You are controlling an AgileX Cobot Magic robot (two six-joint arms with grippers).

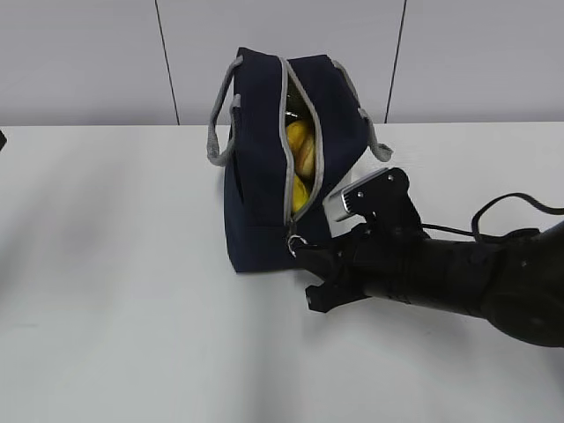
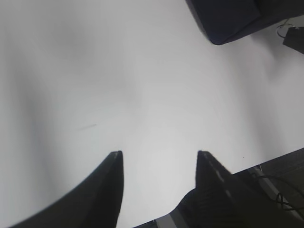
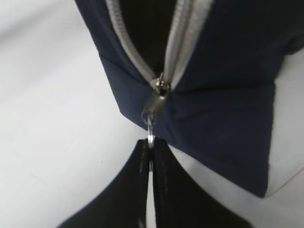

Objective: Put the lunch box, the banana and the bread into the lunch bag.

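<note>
The navy lunch bag [image 1: 264, 203] stands on the white table with its grey zipper open along the top and down the near end. Through the gap I see the yellow banana [image 1: 300, 196] and the orange-tan bread [image 1: 306, 159]. The lunch box is hidden. My right gripper [image 1: 300, 251] is at the bag's near bottom corner, shut on the zipper's ring pull [image 3: 150, 135]; in the right wrist view its jaws [image 3: 150, 143] pinch the ring's lower edge. My left gripper [image 2: 159, 154] is open over bare table, well away from the bag's corner [image 2: 228, 19], and holds nothing.
Grey strap handles [image 1: 220, 123] hang off both sides of the bag. The right arm [image 1: 458, 278] lies low across the table's right side, with a cable looping behind it. The table's front edge [image 2: 266, 164] shows beside the left gripper.
</note>
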